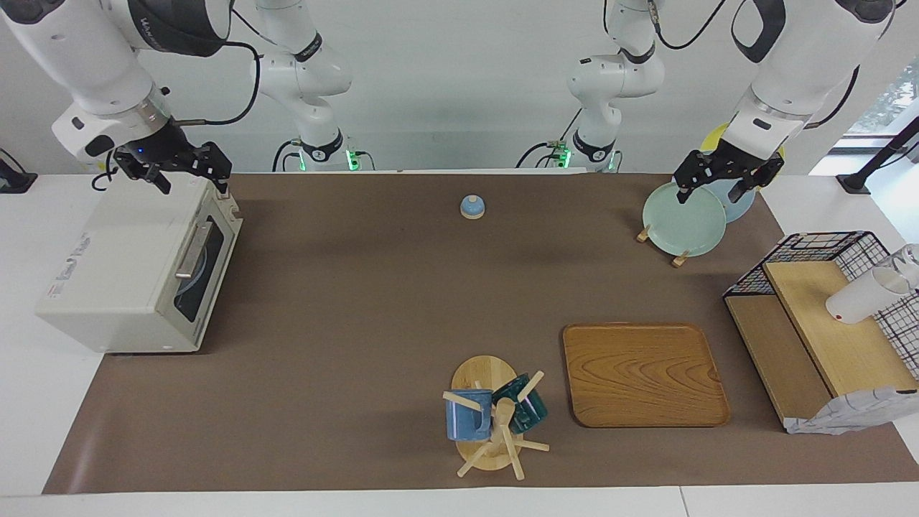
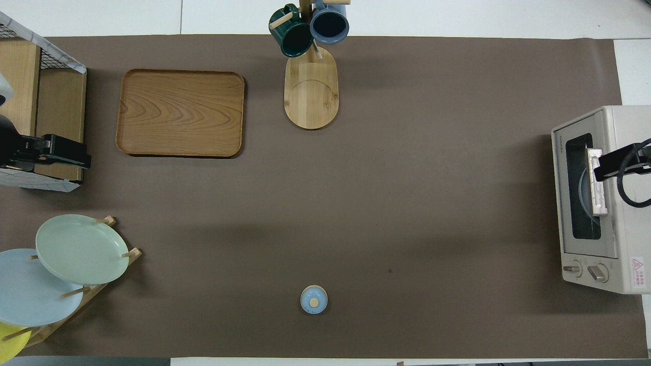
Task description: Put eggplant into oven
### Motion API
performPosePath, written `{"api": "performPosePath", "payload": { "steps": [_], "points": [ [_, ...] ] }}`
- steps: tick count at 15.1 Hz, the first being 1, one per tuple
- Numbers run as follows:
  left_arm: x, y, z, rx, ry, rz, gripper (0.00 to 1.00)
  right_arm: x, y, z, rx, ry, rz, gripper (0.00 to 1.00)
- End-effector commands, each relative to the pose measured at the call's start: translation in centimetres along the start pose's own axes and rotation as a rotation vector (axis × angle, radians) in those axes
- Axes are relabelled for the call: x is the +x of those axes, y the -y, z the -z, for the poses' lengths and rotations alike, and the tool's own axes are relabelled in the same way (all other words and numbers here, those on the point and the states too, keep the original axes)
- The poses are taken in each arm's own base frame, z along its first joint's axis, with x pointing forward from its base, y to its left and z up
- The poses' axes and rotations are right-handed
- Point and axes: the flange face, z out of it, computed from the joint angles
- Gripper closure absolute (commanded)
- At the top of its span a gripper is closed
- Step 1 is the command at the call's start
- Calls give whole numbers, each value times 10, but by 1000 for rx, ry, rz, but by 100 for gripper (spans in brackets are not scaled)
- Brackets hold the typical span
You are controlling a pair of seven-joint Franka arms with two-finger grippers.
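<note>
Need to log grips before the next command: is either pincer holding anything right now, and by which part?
Nothing is held. The right pincer hangs open over the oven; the left pincer hangs open over the plate rack.

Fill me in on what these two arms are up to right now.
Neither arm holds anything. The right gripper hangs open over the toaster oven, whose door is closed; something pale and curved shows through the glass, but no eggplant is visible anywhere. The left gripper waits open over the plate rack, above the green plate. The wooden tray lies bare, two mugs hang on the mug tree, and a small blue lid sits on the mat.
</note>
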Motion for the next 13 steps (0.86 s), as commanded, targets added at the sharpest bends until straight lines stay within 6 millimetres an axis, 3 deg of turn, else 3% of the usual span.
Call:
{"api": "performPosePath", "payload": {
  "steps": [1,13],
  "points": [
    [0,5,3,20,0,4,0,2,0,2,29,-16,17,0],
    [0,5,3,20,0,4,0,3,0,3,26,-14,18,0]
  ]
}}
